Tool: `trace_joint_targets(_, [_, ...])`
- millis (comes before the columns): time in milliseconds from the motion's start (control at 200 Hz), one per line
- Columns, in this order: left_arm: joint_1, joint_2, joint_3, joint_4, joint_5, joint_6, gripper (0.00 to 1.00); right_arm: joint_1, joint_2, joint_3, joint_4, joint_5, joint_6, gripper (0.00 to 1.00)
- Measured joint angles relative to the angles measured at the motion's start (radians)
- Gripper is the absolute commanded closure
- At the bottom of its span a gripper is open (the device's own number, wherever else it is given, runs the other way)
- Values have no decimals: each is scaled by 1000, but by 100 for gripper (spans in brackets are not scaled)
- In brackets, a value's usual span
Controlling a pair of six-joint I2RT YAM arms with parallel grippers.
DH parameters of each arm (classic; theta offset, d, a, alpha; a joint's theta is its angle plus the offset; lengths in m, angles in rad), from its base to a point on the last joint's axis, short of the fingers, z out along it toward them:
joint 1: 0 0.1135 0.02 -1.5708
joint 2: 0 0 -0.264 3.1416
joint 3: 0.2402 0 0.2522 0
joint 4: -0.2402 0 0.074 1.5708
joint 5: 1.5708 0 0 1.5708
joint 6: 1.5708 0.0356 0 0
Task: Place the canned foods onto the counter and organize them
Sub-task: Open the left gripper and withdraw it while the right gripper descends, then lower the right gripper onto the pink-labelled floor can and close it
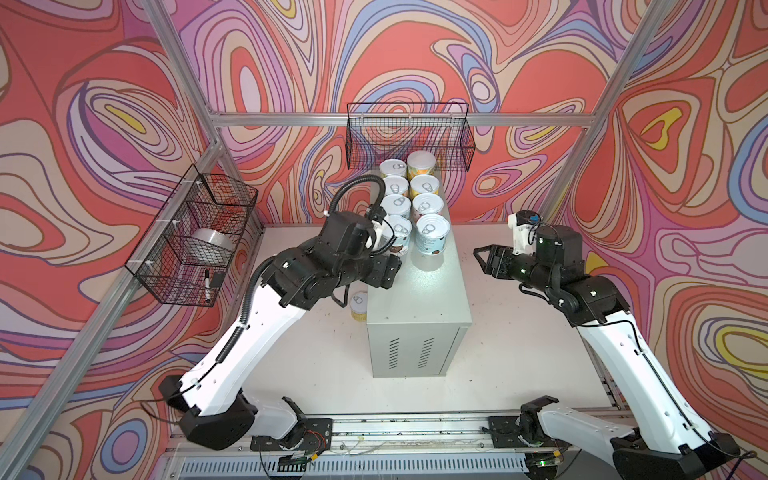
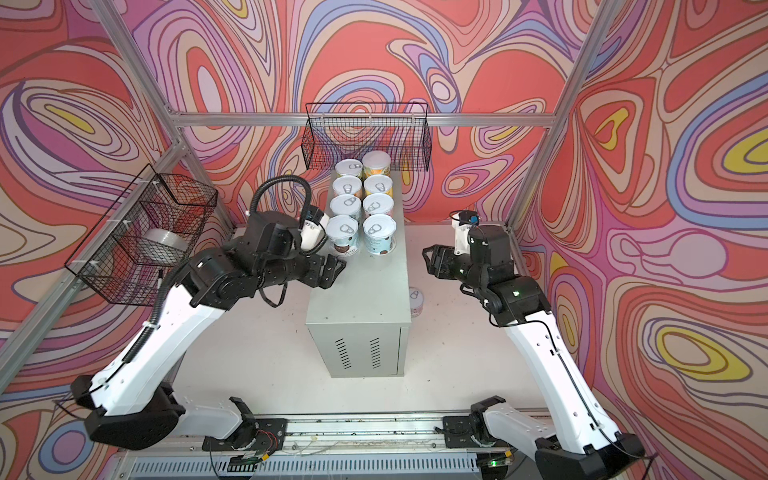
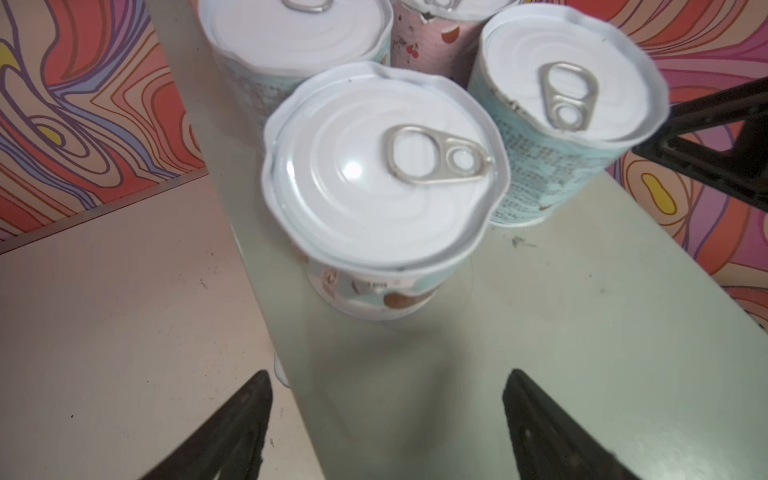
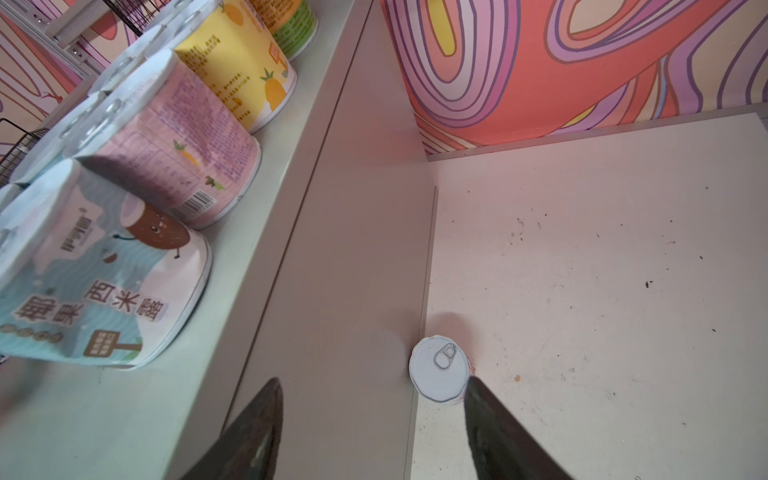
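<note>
left claw (image 3: 388, 374) wide, empty | right claw (image 4: 374, 380) parted, empty | tins (image 3: 374, 174) cylindrical, ring-pull lids

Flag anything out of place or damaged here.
Two cans stand on the tabletop beside the counter, not on it: a left can and a right can. The front can on the counter has a dented, wavy lid rim.

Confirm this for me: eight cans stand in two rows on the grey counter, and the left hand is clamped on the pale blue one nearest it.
Not quite. The left hand is open, not clamped: in the left wrist view its fingers stand apart, short of the pale blue can, which stands free on the counter. The eight cans in two rows are right.
</note>
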Motion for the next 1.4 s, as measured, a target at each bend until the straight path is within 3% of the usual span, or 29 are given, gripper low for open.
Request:
trace_joint_targets(215, [12,-182,-79,57,-79,-5,0,0,38,-36,-8,8,-2,18])
trace_joint_targets(386, [105,-241,-201,119,-109,-40,0,0,65,-79,-18,8,-1,18])
trace_joint_targets(586, [168,-236,-327,192,-99,-61,1,0,91,-155,-14,-6,12,20])
trace_joint_targets(801, [175,-195,-331,260,-90,-60,2,0,98,-214,2,-15,34,20])
trace_joint_targets(1047, [191,-168,-330,269,-117,-45,0,0,157,-241,32,-20,37,5])
trace_joint_targets(1282, [365,-246,-408,270,-62,-65,0,0,246,-258,37,-25,26,12])
trace_joint_targets(1397, [405,-270,-477,273,-10,-92,0,0,281,-268,28,-22,13,14])
